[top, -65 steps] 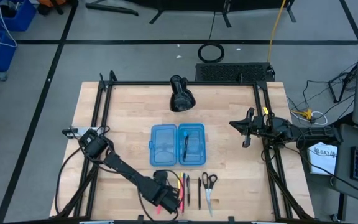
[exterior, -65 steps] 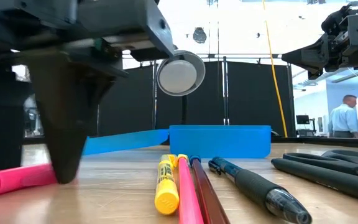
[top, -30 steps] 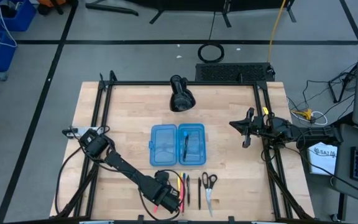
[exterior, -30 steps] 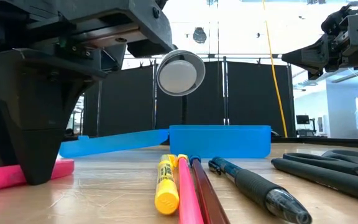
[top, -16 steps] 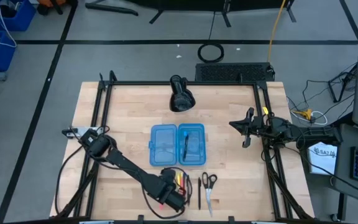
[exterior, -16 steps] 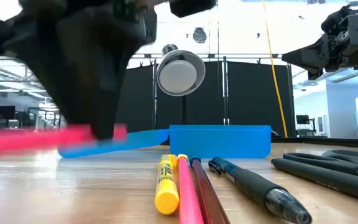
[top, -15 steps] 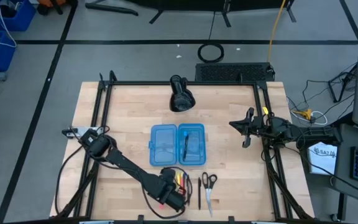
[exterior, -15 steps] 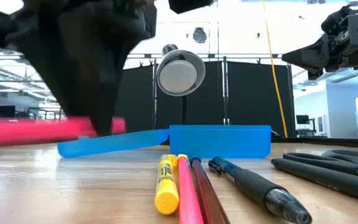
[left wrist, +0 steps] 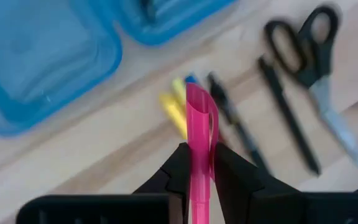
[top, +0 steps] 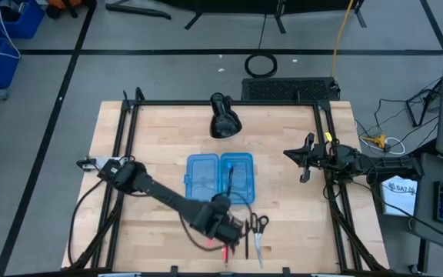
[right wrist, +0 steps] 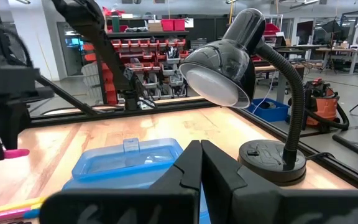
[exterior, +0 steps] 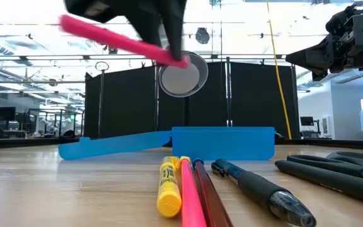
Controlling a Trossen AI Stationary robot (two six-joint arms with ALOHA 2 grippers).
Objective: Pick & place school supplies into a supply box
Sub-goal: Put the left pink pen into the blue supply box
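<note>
The left gripper (left wrist: pixel 197 163) clenched a slim pink marker (left wrist: pixel 197 134) above the table (top: pixel 144 154); the translucent blue plastic pencil case (top: pixel 220 178) lay open just beyond, nearer this arm than the right.

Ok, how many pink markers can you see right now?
2. One marker is clamped in the left gripper, lifted above the table; another marker lies on it between the yellow marker and a dark red pencil. Others may be hidden.
</note>
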